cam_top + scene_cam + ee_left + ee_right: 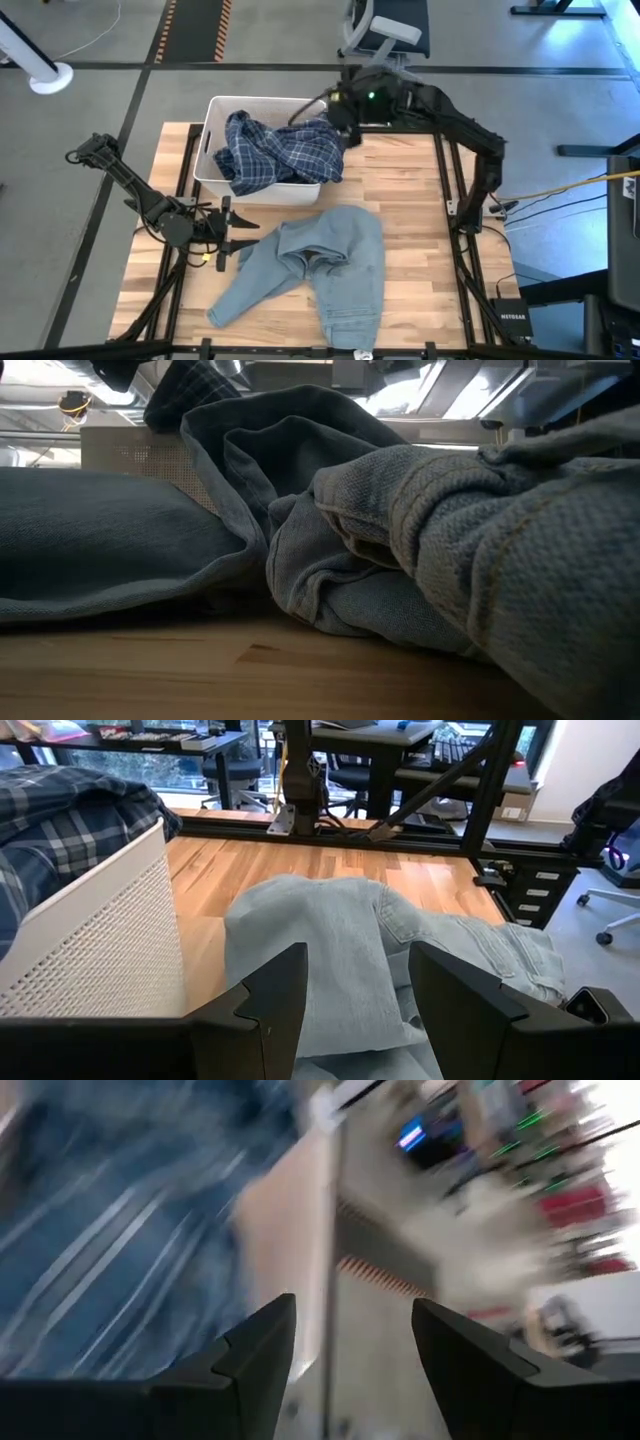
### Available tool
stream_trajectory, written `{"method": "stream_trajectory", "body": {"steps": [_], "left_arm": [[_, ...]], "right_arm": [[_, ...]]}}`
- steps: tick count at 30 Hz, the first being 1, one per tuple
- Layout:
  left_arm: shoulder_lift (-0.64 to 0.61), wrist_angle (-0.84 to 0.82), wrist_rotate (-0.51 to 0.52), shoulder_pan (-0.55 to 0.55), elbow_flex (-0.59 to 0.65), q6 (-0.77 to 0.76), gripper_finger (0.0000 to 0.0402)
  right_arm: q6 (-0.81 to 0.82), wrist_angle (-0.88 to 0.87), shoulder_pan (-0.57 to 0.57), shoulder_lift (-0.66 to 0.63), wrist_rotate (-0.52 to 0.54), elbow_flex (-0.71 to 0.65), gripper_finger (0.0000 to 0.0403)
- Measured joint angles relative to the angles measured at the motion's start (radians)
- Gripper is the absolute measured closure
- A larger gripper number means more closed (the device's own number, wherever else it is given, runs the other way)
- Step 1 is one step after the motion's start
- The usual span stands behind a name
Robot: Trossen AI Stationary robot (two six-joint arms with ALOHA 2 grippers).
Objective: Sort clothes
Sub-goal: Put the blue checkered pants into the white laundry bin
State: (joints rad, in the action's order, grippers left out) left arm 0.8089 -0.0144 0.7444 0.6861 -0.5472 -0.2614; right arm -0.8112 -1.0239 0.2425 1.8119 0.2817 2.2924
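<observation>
With my right gripper (350,1350) open above the plaid shirt (275,150) heaped in the bin (215,110), my open left gripper (355,990) should close on the denim (330,255) just ahead (low, gathering a thick fold).

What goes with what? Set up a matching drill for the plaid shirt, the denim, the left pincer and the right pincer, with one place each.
Things:
1. dark blue plaid shirt
2. light blue denim
3. left pincer
4. right pincer

Places:
A. lying rumpled on the wooden table
B. above the far right corner of the white bin
C. heaped in the bin, spilling over its rim
D. well above the table beside the denim, open

Pairs: 1-C, 2-A, 3-D, 4-B
</observation>
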Motion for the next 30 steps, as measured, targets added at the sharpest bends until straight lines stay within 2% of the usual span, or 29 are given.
{"method": "stream_trajectory", "body": {"steps": [4,8,13,17,20,25,30], "left_arm": [[0.0,0.005,0.0,-0.008,0.0,0.002,0.0229],[0.0,-0.005,0.0,-0.023,0.0,0.007,0.0229],[0.0,-0.005,0.0,-0.039,0.0,0.001,0.0229],[0.0,-0.006,0.0,-0.041,0.0,-0.02,0.0229],[0.0,-0.009,0.0,-0.041,0.0,-0.018,0.0229],[0.0,-0.002,0.001,-0.043,0.0,0.06,0.0229],[0.0,0.0,0.002,-0.067,0.0,0.057,0.0229]], "right_arm": [[0.027,-0.136,0.01,-0.056,0.018,-0.152,0.0183],[0.038,-0.04,0.033,-0.136,0.018,-0.43,0.0183],[0.024,0.297,0.086,-0.274,0.003,-0.869,0.0183],[0.071,0.606,0.149,-0.413,-0.089,-1.186,0.0183],[0.097,0.793,0.166,-0.455,-0.128,-1.376,0.0183],[0.113,1.169,0.174,-0.419,-0.15,-1.592,0.0183],[0.143,1.438,0.184,-0.315,-0.172,-1.641,0.0183]]}}
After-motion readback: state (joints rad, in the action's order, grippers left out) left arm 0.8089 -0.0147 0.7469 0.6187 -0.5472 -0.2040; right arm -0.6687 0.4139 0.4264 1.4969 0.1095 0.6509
